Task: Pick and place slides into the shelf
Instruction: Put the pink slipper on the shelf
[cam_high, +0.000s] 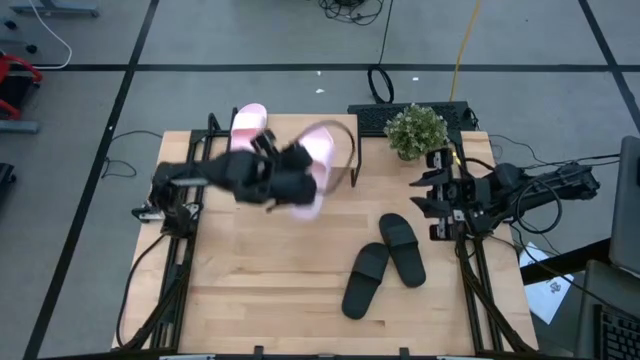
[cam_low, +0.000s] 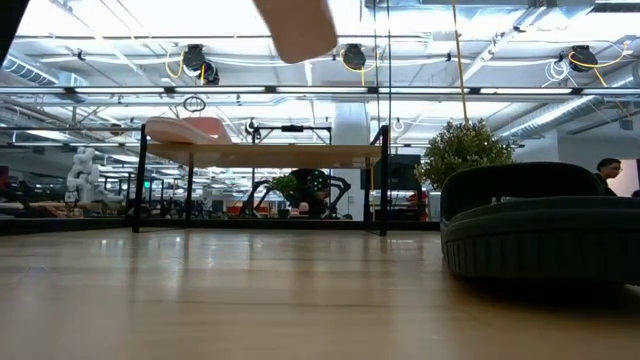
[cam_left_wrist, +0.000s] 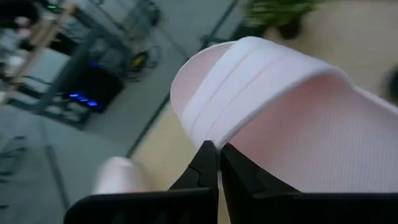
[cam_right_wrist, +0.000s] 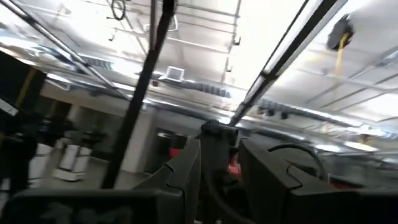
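My left gripper is over the table's far middle, shut on a pale pink slide. In the low view that slide is high above the tabletop. The second pink slide lies flat on the shelf, near its left end. Two black slides lie soles down on the table right of centre; one of them fills the low view's right side. My right gripper waits open at the table's right edge. My left gripper pinches the pink slide's wide strap at its edge between its two fingers. It comes from the table's left side, slanting down. The slide is lifted clear of the table and the shelf, its sole tilted.
A potted plant stands at the table's far right, beside the shelf's black leg frame. Bare wood lies along the near edge and on the left half. Cables run over the floor beyond the far edge.
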